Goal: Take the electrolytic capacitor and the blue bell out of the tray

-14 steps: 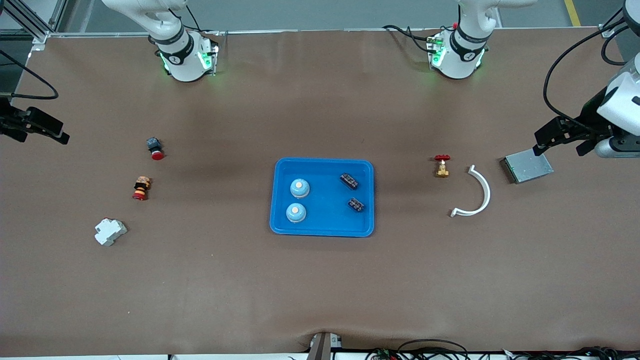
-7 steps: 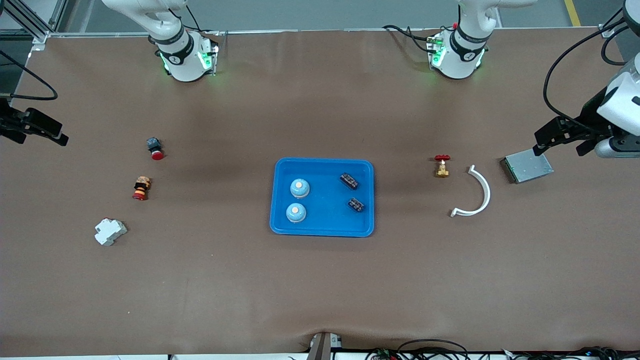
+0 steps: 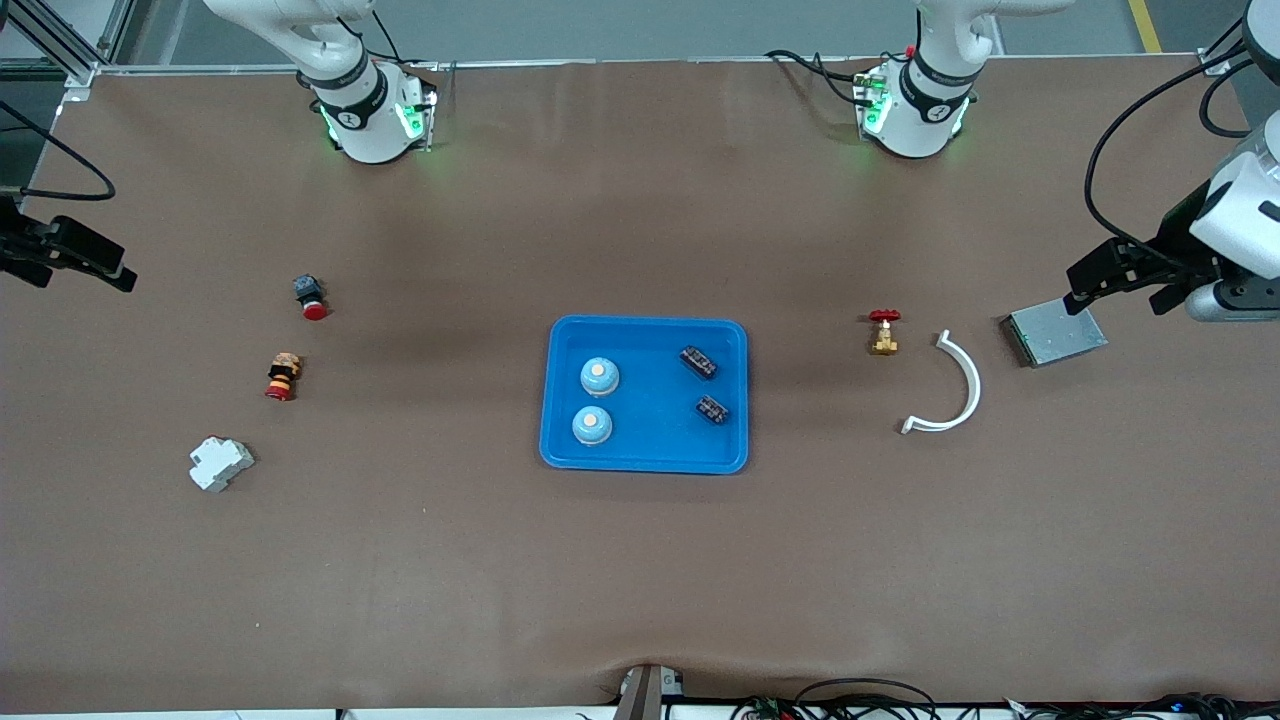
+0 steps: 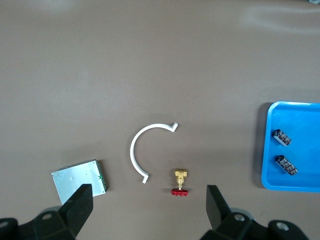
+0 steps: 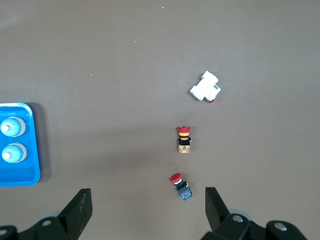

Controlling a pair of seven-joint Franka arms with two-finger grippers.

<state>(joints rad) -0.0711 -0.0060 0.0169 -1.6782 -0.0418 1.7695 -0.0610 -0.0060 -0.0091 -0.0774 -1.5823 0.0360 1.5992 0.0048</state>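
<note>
A blue tray (image 3: 652, 440) lies mid-table. In it stand two light-blue bells (image 3: 599, 376) (image 3: 592, 425) toward the right arm's end, and two black capacitors (image 3: 698, 362) (image 3: 712, 408) lie toward the left arm's end. My left gripper (image 3: 1120, 285) hangs open and empty over the table's end, above a grey metal box (image 3: 1055, 336). Its wrist view shows the open gripper (image 4: 148, 210), the tray's edge (image 4: 266, 150) and the capacitors (image 4: 282, 137). My right gripper (image 3: 60, 262) hangs open and empty over the other end. Its wrist view shows the open gripper (image 5: 147, 212) and the bells (image 5: 12, 127).
A brass valve with a red handle (image 3: 883, 331) and a white curved strip (image 3: 955, 390) lie between the tray and the metal box. A red push button (image 3: 310, 297), an orange-and-red button (image 3: 283, 376) and a white breaker (image 3: 220, 463) lie toward the right arm's end.
Both grippers have drifted very slightly at the table's ends. Nothing on the table has moved.
</note>
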